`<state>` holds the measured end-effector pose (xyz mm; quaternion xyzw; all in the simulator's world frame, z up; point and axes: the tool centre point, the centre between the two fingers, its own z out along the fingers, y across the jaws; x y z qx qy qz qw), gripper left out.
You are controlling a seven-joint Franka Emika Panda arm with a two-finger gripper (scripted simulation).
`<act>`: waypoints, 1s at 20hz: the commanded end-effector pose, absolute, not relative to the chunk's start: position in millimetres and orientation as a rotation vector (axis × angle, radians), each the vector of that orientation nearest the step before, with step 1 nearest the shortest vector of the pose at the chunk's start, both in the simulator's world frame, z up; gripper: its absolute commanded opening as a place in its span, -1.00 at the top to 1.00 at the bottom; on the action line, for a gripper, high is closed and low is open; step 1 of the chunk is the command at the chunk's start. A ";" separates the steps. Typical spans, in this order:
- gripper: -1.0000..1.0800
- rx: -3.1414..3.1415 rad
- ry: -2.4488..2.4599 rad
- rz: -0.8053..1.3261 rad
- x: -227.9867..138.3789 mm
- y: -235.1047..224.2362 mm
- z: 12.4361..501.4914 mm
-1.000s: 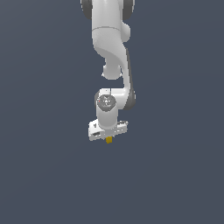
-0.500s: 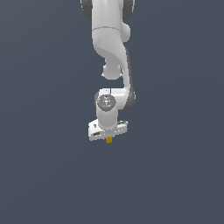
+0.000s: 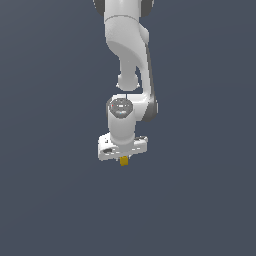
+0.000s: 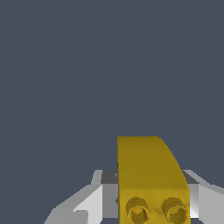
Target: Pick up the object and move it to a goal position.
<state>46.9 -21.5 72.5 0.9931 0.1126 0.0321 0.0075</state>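
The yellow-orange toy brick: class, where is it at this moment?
In the exterior view the yellow-orange toy brick pokes out just below the white gripper, near the frame's centre; the wrist view shows it between the fingers, studs toward the camera.

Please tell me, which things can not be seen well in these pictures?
- Exterior view: toy brick too small for studs; end effector body hides its fingers.
- Wrist view: the frame edge cuts off the brick and fingers.
- No goal marker visible in either view.
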 end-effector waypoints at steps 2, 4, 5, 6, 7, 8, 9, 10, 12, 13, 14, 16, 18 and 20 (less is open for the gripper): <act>1.00 3.092 0.309 0.193 70.1 -23.2 119.6; 1.00 3.080 0.277 0.257 84.7 -24.9 153.6; 1.00 3.073 0.260 0.291 92.0 -25.9 172.2; 1.00 3.066 0.241 0.326 99.2 -27.0 191.8; 1.00 3.057 0.223 0.363 106.2 -28.2 212.4; 1.00 3.047 0.203 0.401 112.8 -29.5 233.7; 1.00 3.037 0.184 0.438 118.9 -30.8 255.3; 1.00 3.026 0.165 0.474 124.3 -32.1 276.2; 1.00 3.005 0.131 0.540 132.9 -34.6 315.3; 1.00 2.995 0.115 0.570 136.2 -35.8 333.2; 1.00 2.985 0.100 0.597 139.0 -36.8 349.9; 1.00 2.966 0.075 0.644 143.1 -38.6 378.9; 1.00 2.951 0.055 0.682 145.7 -40.1 402.4; 1.00 2.938 0.040 0.711 147.4 -41.1 420.7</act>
